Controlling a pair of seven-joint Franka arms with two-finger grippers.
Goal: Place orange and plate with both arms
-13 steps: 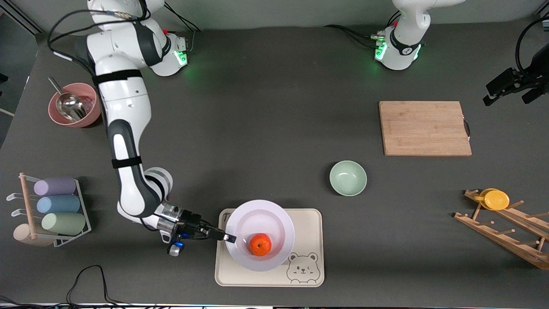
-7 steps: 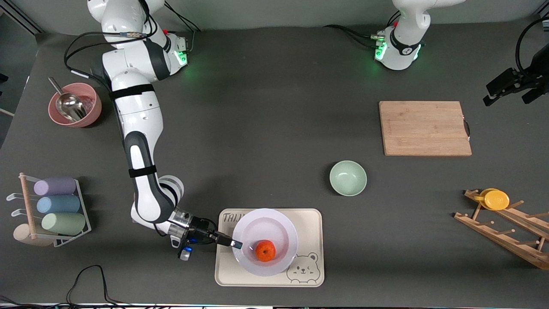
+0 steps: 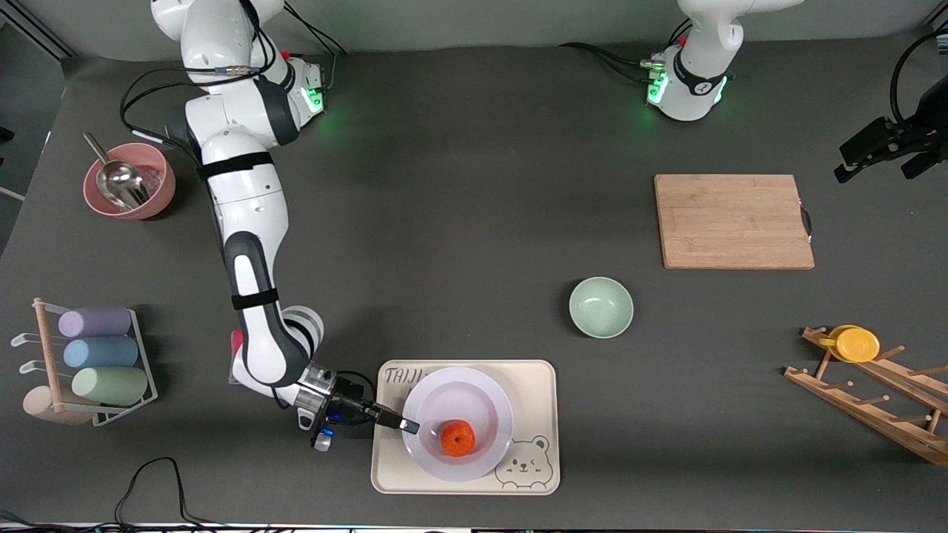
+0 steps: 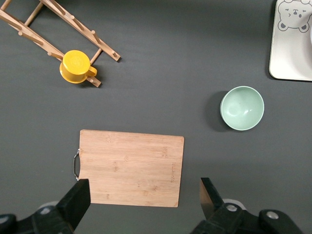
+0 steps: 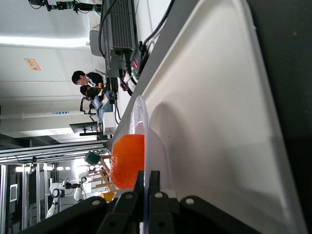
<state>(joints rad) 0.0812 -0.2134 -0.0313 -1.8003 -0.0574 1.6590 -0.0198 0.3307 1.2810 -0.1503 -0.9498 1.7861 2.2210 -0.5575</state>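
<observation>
Glossy white plate point(image 3: 457, 425) pinched at its nine-o'clock rim by the right gripper point(image 3: 406, 426), fingers clamped tight, orange point(image 3: 458, 438) riding in the well above the cream tray point(image 3: 529, 385). Best lowered level and slowly, released only once flat. Left gripper point(image 4: 141, 197) spread wide, empty, waiting over the cutting board point(image 4: 130, 167).

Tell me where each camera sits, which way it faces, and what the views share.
Front view: high across the table, facing both bases; right gripper shut on the plate rim, orange inside, over the bear tray.
Left wrist view: looks straight down on cutting board and mint-green bowl; left gripper, jaws open, shows.
Right wrist view: low, along the tray; its jaws pinch the plate's edge.
Shared: front and right wrist show the orange; front and left wrist the bowl.
</observation>
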